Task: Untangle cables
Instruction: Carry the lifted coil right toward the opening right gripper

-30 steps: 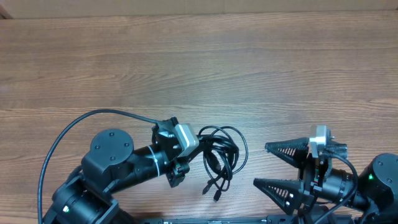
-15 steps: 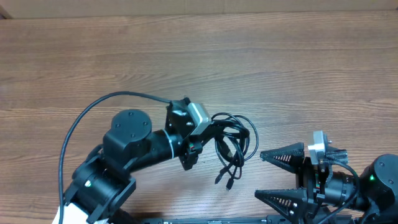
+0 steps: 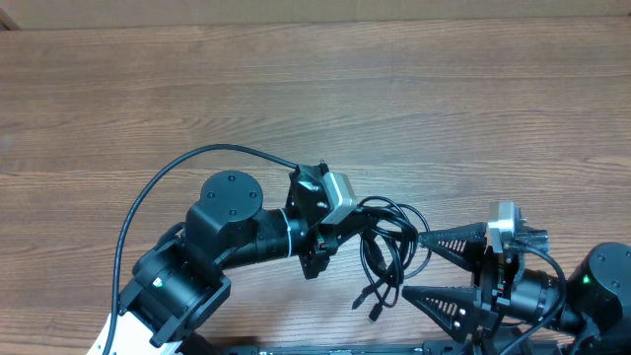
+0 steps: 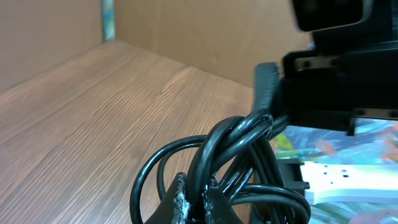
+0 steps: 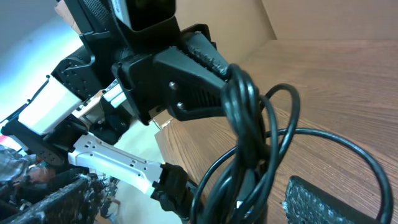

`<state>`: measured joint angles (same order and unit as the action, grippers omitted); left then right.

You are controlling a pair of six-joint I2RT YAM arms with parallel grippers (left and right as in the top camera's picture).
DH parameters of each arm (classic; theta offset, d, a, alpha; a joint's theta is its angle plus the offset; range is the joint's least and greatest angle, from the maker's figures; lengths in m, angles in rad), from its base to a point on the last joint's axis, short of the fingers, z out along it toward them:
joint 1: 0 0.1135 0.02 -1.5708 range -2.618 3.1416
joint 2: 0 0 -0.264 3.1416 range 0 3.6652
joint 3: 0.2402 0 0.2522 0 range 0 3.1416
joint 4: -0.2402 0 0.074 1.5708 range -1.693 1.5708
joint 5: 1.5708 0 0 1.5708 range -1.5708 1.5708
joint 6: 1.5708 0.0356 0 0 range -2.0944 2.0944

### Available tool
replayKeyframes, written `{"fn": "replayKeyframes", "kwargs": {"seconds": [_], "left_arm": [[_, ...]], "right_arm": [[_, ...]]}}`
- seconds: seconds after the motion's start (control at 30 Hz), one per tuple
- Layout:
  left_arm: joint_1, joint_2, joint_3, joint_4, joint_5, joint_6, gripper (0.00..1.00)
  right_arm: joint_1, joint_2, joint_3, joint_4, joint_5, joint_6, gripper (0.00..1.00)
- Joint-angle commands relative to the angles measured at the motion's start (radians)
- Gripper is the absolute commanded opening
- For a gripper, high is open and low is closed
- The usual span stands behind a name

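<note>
Cables (image 3: pixel 389 242) hang as one knotted bunch near the desk's (image 3: pixel 296 89) front edge, a little right of its middle, with the plug ends trailing toward that edge. Left gripper (image 4: pixel 194 200) is clamped tight on several strands where they cross — likely to raise the knot so the loops sag apart under their own weight. Right gripper (image 3: pixel 434 268) sits just beside the bunch on its right, jaws spread wide and holding nothing, fingers aimed at the loops — probably placed to take a single strand and draw it away from the pinned knot.
</note>
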<state>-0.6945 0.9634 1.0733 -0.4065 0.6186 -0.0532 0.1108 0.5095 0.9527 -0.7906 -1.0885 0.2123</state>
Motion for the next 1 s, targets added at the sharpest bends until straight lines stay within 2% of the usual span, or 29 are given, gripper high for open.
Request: {"fn": "replayKeyframes", "kwargs": {"seconds": [0.0, 0.17, 0.4, 0.73, 0.83, 0.97], "left_arm": [[-0.006, 0.003, 0.024, -0.026, -0.113, -0.020, 0.04], [-0.007, 0.015, 0.024, -0.038, -0.208, -0.104, 0.04], [-0.055, 0.018, 0.024, -0.019, -0.200, -0.105, 0.04], [-0.163, 0.018, 0.024, 0.087, -0.199, -0.113, 0.04], [-0.164, 0.018, 0.024, 0.137, -0.197, -0.166, 0.04], [-0.164, 0.018, 0.023, 0.215, -0.115, -0.182, 0.04]], "right_arm": [[-0.007, -0.002, 0.023, 0.000, -0.016, -0.005, 0.91], [-0.007, -0.002, 0.023, 0.004, -0.012, -0.005, 0.91], [-0.007, -0.002, 0.023, 0.004, -0.008, -0.005, 0.91], [-0.007, -0.001, 0.023, -0.008, 0.042, -0.005, 0.91], [-0.007, -0.001, 0.022, -0.012, 0.042, -0.005, 0.91], [-0.007, -0.001, 0.022, -0.037, 0.082, -0.013, 0.91]]}}
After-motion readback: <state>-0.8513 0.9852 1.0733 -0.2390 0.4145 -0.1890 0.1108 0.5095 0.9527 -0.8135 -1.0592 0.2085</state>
